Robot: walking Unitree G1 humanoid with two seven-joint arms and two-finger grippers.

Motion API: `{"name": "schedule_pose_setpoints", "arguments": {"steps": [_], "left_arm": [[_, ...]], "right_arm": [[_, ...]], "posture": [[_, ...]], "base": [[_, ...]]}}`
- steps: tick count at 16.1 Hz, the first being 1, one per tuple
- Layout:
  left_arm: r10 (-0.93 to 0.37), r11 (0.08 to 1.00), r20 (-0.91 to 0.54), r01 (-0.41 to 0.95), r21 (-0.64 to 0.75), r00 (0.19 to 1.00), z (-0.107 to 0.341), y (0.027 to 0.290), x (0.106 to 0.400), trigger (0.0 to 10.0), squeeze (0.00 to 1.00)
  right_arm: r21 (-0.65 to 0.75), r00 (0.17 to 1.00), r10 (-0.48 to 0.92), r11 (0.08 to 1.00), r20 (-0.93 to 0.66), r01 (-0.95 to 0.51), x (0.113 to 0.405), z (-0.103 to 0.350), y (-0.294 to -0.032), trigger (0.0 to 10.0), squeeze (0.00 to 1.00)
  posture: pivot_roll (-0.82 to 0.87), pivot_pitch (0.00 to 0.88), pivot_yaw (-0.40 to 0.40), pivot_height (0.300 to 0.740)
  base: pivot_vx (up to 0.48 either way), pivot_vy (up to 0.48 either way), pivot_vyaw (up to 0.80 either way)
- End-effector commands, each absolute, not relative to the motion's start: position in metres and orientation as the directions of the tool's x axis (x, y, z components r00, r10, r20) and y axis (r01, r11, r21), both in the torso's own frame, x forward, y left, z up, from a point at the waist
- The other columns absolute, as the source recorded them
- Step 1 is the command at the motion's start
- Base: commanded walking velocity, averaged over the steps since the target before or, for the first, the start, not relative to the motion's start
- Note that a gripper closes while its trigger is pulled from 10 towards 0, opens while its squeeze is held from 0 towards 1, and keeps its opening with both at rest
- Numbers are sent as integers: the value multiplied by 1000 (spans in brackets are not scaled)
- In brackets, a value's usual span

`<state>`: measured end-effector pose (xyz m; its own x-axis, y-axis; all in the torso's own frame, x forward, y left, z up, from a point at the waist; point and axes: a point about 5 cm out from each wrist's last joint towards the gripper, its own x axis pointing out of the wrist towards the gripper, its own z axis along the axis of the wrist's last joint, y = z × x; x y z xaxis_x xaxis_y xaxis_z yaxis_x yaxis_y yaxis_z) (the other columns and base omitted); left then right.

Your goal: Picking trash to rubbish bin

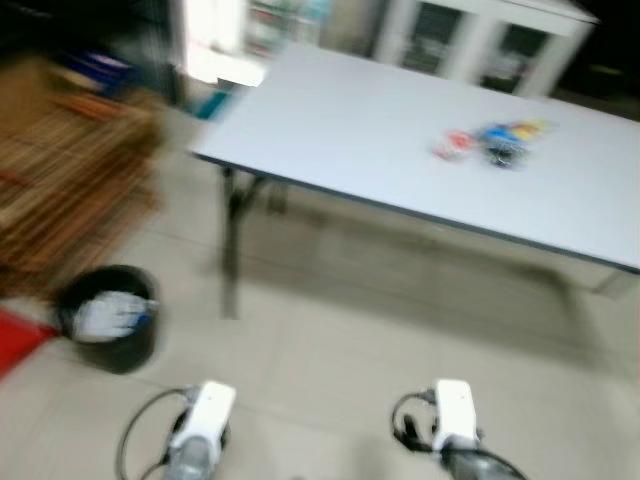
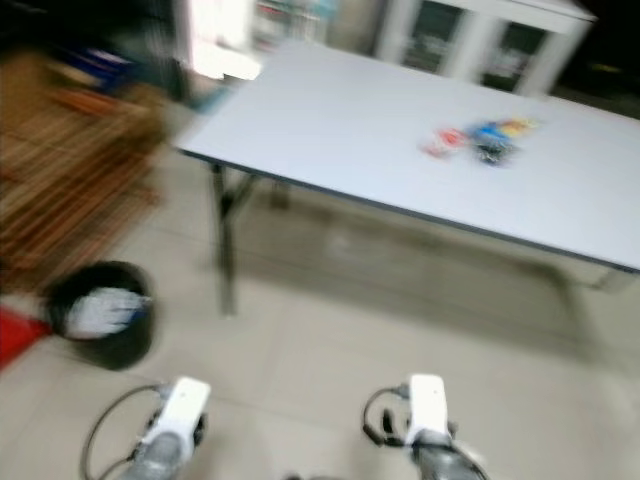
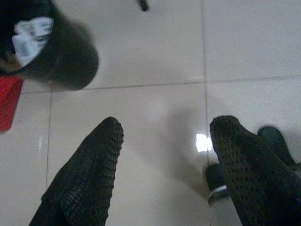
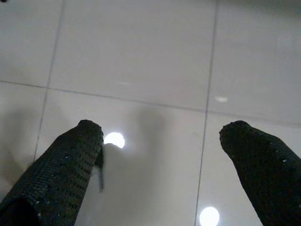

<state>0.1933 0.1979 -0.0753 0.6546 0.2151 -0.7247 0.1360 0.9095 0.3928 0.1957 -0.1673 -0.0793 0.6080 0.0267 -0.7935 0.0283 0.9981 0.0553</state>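
A small pile of colourful trash [image 1: 492, 141] lies on the white table [image 1: 340, 130], toward its right side. A black rubbish bin [image 1: 108, 318] with white litter inside stands on the floor at the lower left, also seen as the bin [image 3: 44, 44] in the left wrist view. Both arms hang low over the tiles, far from the trash. My left gripper [image 3: 164, 136] is open with nothing between its fingers, and so is my right gripper [image 4: 160, 134]. The head views are blurred.
A black table leg [image 1: 230, 250] stands between the bin and the tiled floor [image 1: 380, 330]. A brown slatted piece [image 1: 70, 170] fills the left side. White cabinets [image 1: 480, 45] stand behind the table. A red object [image 1: 15, 340] lies beside the bin.
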Motion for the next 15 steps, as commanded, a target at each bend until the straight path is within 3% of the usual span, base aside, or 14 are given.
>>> {"name": "schedule_pose_setpoints", "arguments": {"steps": [1, 7, 9, 13, 15], "left_arm": [[214, 912, -728, 134, 387, 651, -76, 195, 192, 10000, 0], [219, 912, -726, 129, 390, 652, -76, 195, 192, 10000, 0], [217, 911, -723, 129, 391, 656, -76, 195, 193, 10000, 0], [206, 912, -634, 89, 401, 746, -57, 198, 222, 10000, 0], [213, 895, -524, 51, 444, 825, -36, 201, 248, 10000, 0]], "right_arm": [[37, 594, 8, 999, -804, 37, 192, -81, -174, 10000, 0], [36, 592, 9, 999, -806, 34, 192, -81, -174, 10000, 0], [39, 600, 0, 998, -800, 52, 192, -81, -175, 10000, 0], [39, 644, 16, 999, -764, 22, 206, -73, -174, 10000, 0], [38, 738, 26, 999, -674, -1, 232, -55, -173, 10000, 0]], "posture": [[-50, 48, -126, 740], [-50, 47, -126, 740], [-50, 48, -126, 740], [-49, 48, -128, 740], [-49, 49, -127, 740]], "base": [[0, 0, -800], [0, 0, -800], [0, 0, -222], [0, 0, 0], [0, 0, 0]]}}
